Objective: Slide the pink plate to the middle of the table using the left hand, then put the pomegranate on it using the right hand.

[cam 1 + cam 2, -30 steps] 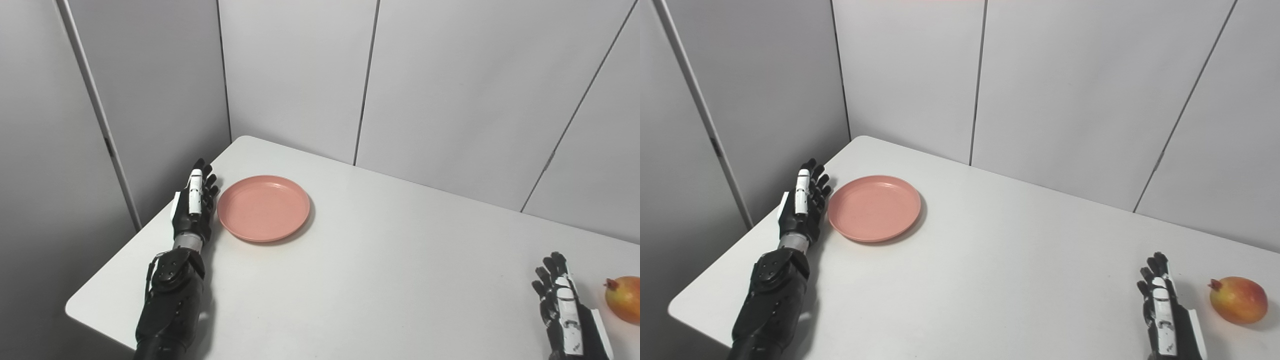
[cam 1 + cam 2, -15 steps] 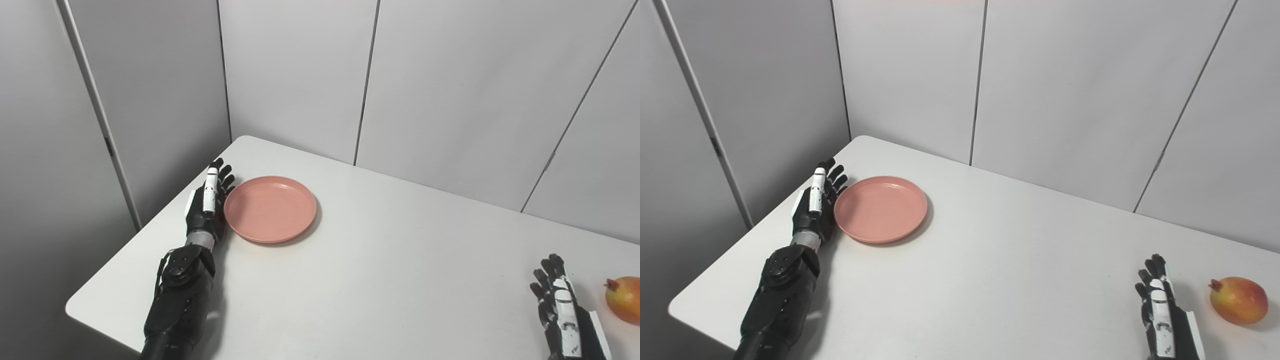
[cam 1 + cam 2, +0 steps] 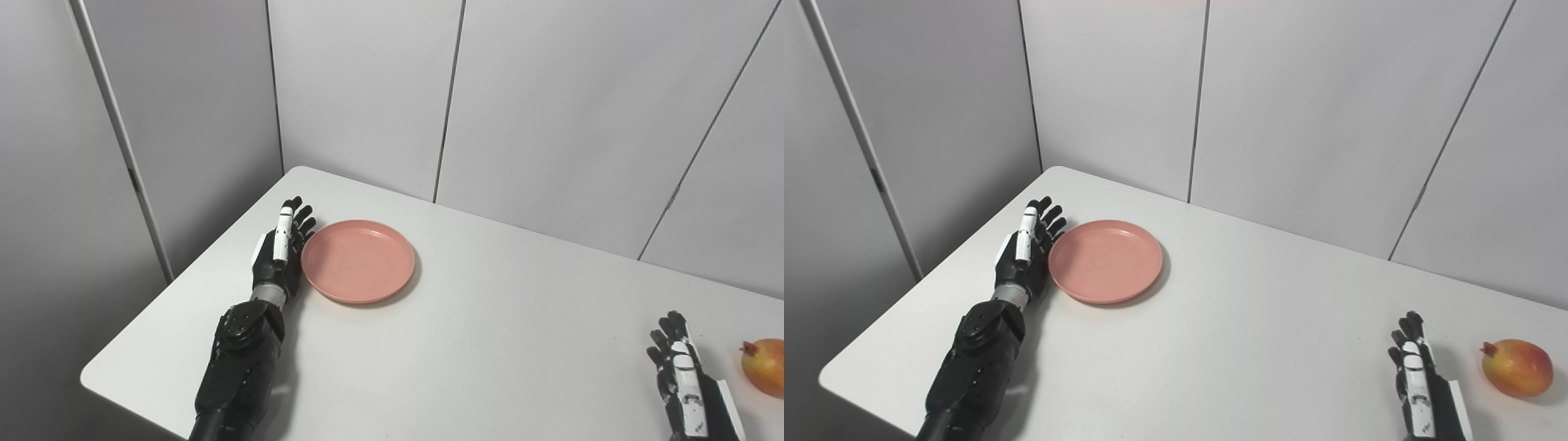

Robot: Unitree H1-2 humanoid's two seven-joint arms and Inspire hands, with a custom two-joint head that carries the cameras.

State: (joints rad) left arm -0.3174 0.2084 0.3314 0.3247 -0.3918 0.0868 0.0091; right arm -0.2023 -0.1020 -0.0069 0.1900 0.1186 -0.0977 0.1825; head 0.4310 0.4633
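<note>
A round pink plate (image 3: 358,260) lies flat on the white table (image 3: 465,343), left of its middle. My left hand (image 3: 278,254) stands open on edge, its palm side pressed against the plate's left rim, fingers stretched toward the back wall. A red-yellow pomegranate (image 3: 1516,367) rests at the table's right front, cut by the frame edge in the left eye view. My right hand (image 3: 1418,383) is open at the bottom right, a short gap left of the pomegranate and not touching it.
Grey wall panels (image 3: 551,104) close off the back and left of the table. The table's left corner edge (image 3: 92,376) lies close behind my left forearm (image 3: 239,361).
My left hand has pushed the plate rightward across the table, staying against its left rim. The right hand has barely moved. The pomegranate has not moved.
</note>
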